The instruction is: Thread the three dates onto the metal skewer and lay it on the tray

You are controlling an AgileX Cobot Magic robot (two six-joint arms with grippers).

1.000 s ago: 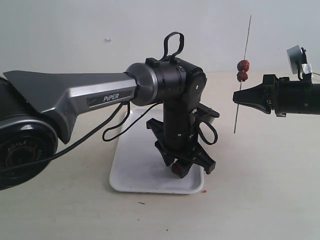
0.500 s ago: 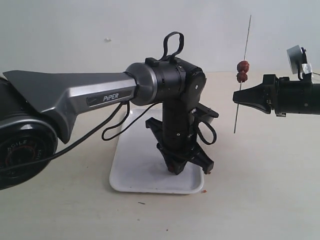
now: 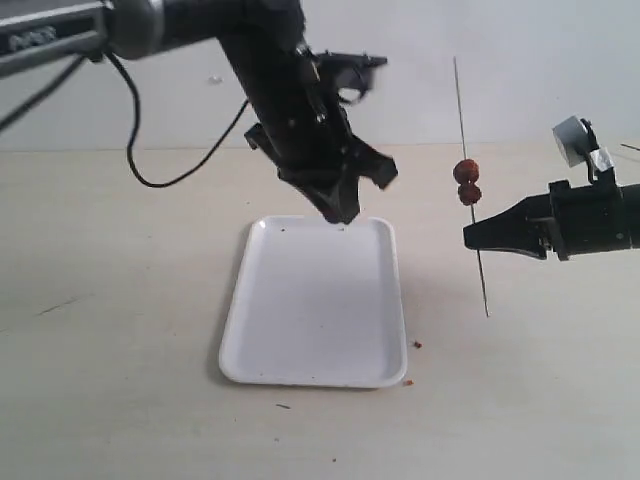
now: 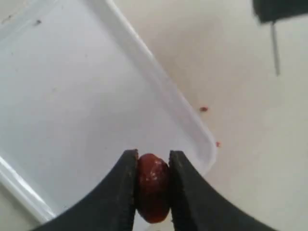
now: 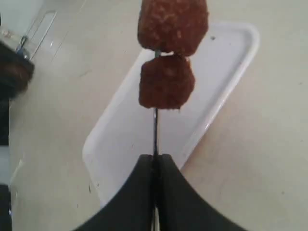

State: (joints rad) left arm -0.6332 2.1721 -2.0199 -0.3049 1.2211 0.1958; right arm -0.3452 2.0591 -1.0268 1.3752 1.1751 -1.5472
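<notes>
Left gripper [image 3: 340, 210]: clamped on one date [image 4: 153, 185] — above the tray [image 3: 300, 310], at its far edge.
Right gripper [image 3: 472, 235]: pinching the metal skewer [image 3: 461, 110] upright, right of the tray.
Threaded dates [image 3: 466, 170]: two, touching, just above that gripper.
Crumbs [image 3: 417, 344]: by the tray's near-right corner.

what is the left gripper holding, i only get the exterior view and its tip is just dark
observer: a date, pinched in the left gripper.
operator: are the two skewered ones touching
observer: yes. The right wrist view shows the upper date against the lower date.
operator: right grip ok
observer: the right gripper is shut flush on the skewer, no gap at the tips.
</notes>
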